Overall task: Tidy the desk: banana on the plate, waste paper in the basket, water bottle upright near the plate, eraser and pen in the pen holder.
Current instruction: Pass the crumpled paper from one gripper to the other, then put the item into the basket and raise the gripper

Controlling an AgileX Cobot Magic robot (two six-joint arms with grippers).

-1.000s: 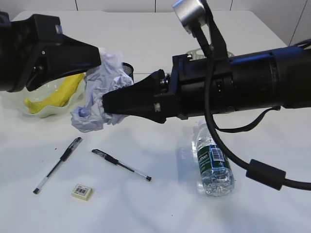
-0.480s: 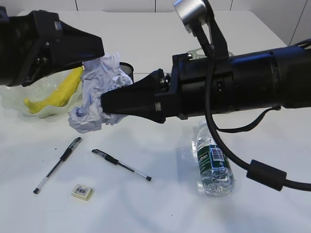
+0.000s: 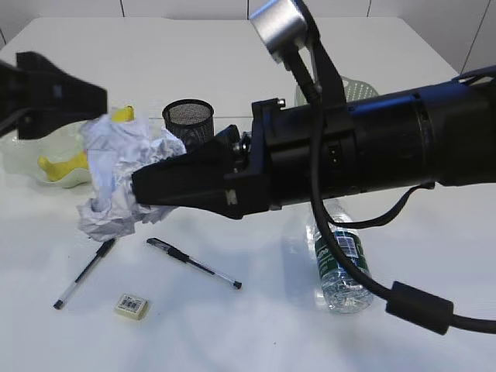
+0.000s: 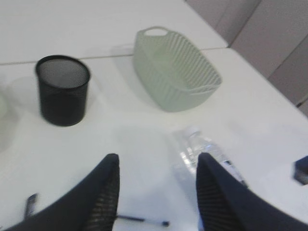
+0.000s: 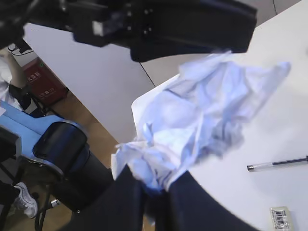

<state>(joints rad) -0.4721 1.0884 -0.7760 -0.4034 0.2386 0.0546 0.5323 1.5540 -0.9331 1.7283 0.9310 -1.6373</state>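
On the table point(image 3: 256, 325), bottle point(image 3: 341, 267) lengthwise

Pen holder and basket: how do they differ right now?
The pen holder is a black mesh cylinder, standing tall and narrow with a round mouth; the basket is pale green, slotted plastic, wider and oblong, with a handle cutout at its far end. The pen holder sits left of the basket in the left wrist view. Both stand upright on the white table, and as far as that view shows their insides, both look empty.

Bright, even light; soft shadows; wrist views blurry.
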